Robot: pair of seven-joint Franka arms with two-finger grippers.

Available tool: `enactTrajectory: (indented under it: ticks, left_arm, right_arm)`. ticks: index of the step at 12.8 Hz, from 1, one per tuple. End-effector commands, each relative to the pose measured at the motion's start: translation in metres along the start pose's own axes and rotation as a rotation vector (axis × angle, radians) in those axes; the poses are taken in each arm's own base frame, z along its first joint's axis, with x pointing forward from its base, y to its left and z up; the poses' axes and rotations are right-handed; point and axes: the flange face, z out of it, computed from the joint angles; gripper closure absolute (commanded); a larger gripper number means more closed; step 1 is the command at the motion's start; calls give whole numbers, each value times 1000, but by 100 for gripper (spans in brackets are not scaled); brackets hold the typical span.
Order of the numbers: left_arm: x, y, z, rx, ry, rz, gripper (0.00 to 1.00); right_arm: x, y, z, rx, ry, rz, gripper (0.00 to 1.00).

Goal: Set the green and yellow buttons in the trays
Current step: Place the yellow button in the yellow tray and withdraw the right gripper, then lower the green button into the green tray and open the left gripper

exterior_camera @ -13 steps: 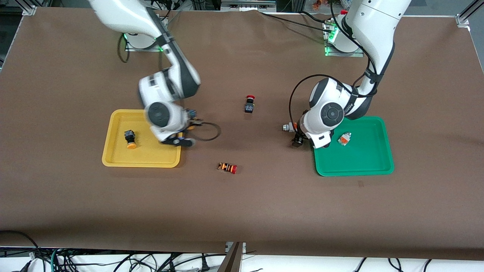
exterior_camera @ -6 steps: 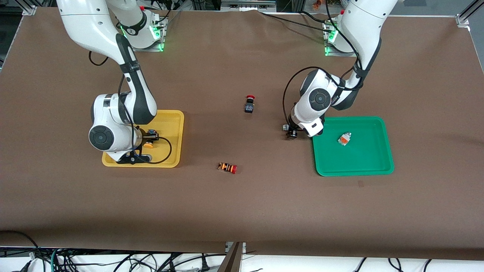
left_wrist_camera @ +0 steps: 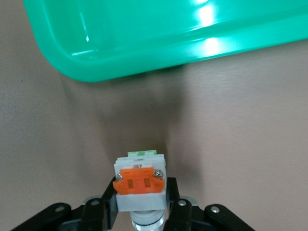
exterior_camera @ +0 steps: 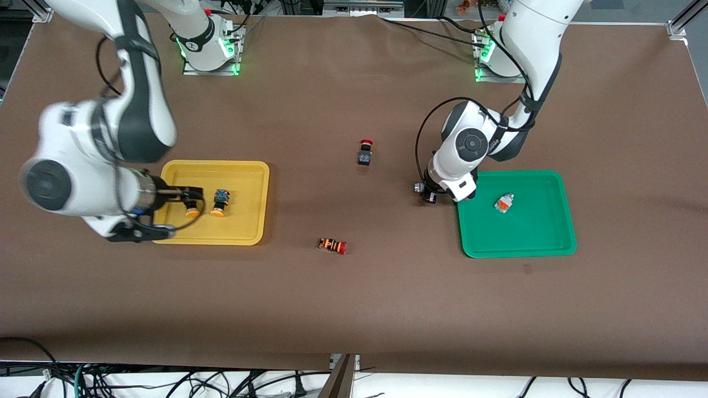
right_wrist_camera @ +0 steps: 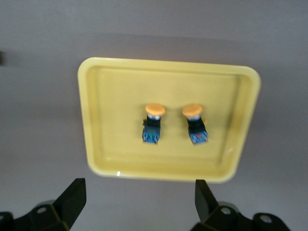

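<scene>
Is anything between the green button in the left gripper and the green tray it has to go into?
Nothing visible. The left gripper is shut on the green button just beside the green tray; only bare table separates them. The other green button lies well inside the tray, leaving room.

The right gripper (right_wrist_camera: 139,204) has let go of its yellow button (exterior_camera: 219,201), which now sits in the yellow tray (exterior_camera: 243,235) just beside the other one (exterior_camera: 192,208). Its jaws are spread wide and it has risen and swung out past the tray's edge at the right arm's end of the surface. The left gripper (left_wrist_camera: 141,211) has slid slightly along the green tray (exterior_camera: 553,246), clamped on a green button (left_wrist_camera: 140,179).
</scene>
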Motion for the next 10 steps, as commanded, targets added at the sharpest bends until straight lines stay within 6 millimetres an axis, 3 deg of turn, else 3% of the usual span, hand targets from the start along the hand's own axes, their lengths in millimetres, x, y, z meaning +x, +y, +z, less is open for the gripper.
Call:
enactTrajectory:
  ticks: [1, 3, 5, 8, 10]
  left_arm:
    - [12, 18, -56, 14, 37, 66, 98]
    - [42, 31, -92, 75, 64, 151, 98]
    - [102, 41, -122, 90, 49, 263, 98]
    - [190, 43, -121, 113, 24, 439, 98]
    - [248, 37, -108, 138, 32, 556, 97]
  right_arm:
    - [-38, 14, -66, 19, 51, -20, 0]
    - [-76, 10, -82, -50, 68, -81, 0]
    - [-108, -12, -89, -204, 88, -153, 0]
    - [-145, 10, -135, -165, 189, -117, 0]
    - [-152, 29, -131, -124, 161, -88, 0]
